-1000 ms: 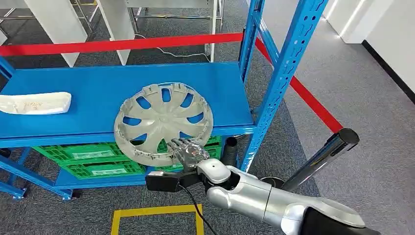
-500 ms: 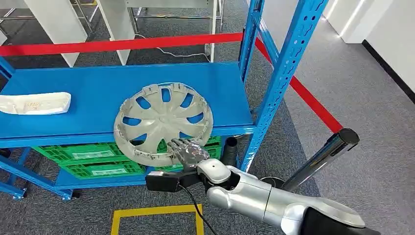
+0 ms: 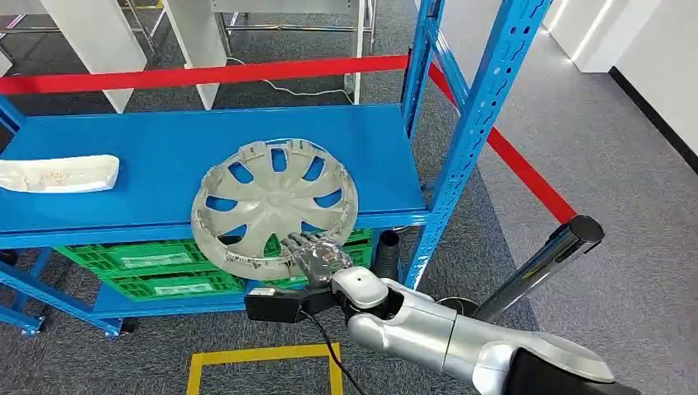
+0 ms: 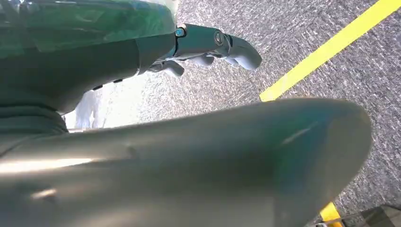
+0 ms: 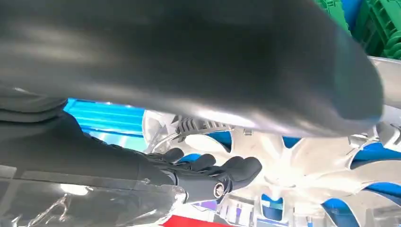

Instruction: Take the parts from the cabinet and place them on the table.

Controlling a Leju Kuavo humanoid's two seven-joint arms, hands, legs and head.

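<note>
Your right hand (image 3: 317,257) rests open on the near rim of the wheel cover (image 3: 274,206), which lies on the blue shelf (image 3: 165,164), hanging over the front edge. Lift slow, keep it flat — left hand (image 4: 208,45) hangs loose, w/ nothing in it.

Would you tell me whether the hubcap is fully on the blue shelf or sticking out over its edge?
Sticking out. The hubcap overhangs the front edge of the blue shelf, where the right hand rests open on its near rim.
</note>
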